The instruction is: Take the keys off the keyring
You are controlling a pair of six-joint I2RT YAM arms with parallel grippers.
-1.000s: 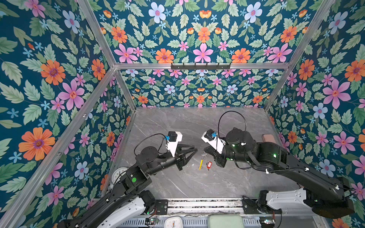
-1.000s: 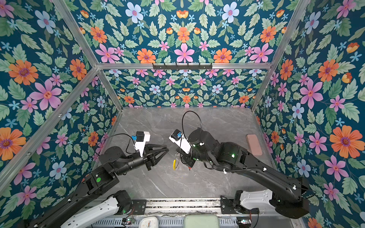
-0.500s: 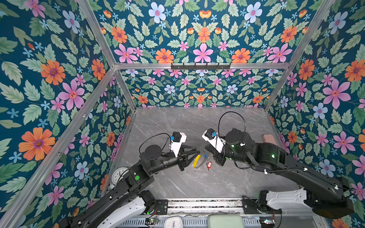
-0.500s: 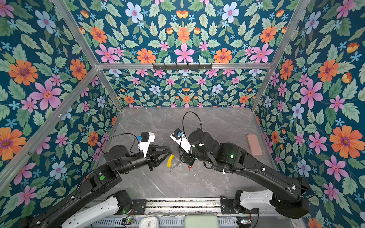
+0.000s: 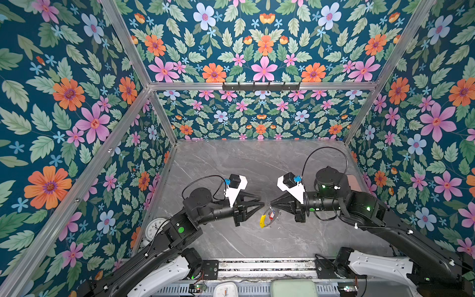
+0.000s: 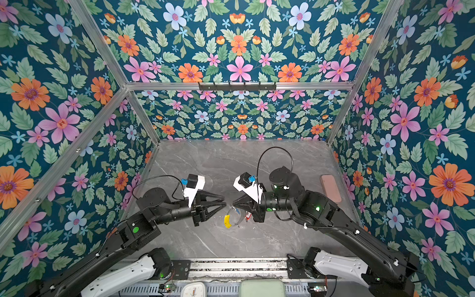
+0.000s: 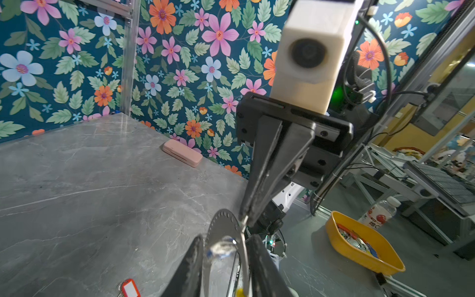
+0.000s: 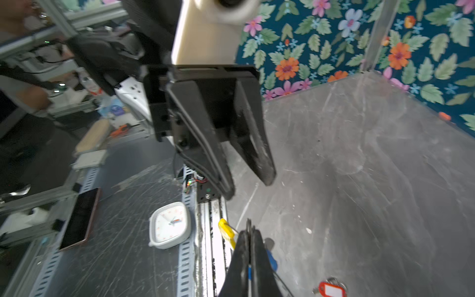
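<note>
Looking down in both top views, I see a grey marbled tabletop (image 5: 244, 167) boxed in by floral walls (image 5: 264, 115) on an aluminium frame (image 5: 110, 150). A black hook rail (image 5: 261, 87) runs along the back, a pink case (image 5: 354, 182) lies by the right wall and a round clock (image 5: 155, 227) sits at the left edge. My left gripper (image 5: 262, 201) and right gripper (image 5: 270, 203) point at each other, tips nearly meeting over the front middle. The keyring (image 5: 262, 221) sits just below them, with the red-tagged key (image 5: 273, 213) and blue-tagged key (image 6: 237, 212) close by it. From my left wrist, my own fingers (image 7: 192, 257) stand apart with the hoop ahead of them, while my right gripper's tips pinch its rim. The red-tagged key (image 7: 131, 288) rests on the marble, and I cannot tell whether it is still threaded. A yellow tub (image 7: 359, 246) and a bottle (image 7: 380, 213) stand beyond the table. From my right wrist, my fingers are clamped tight on the ring, its yellow section beside them. A square clock (image 8: 171, 225) and a phone (image 8: 79, 218) lie past the front rail. A second ago my left gripper stood farther back and my right pointed down more steeply.
</note>
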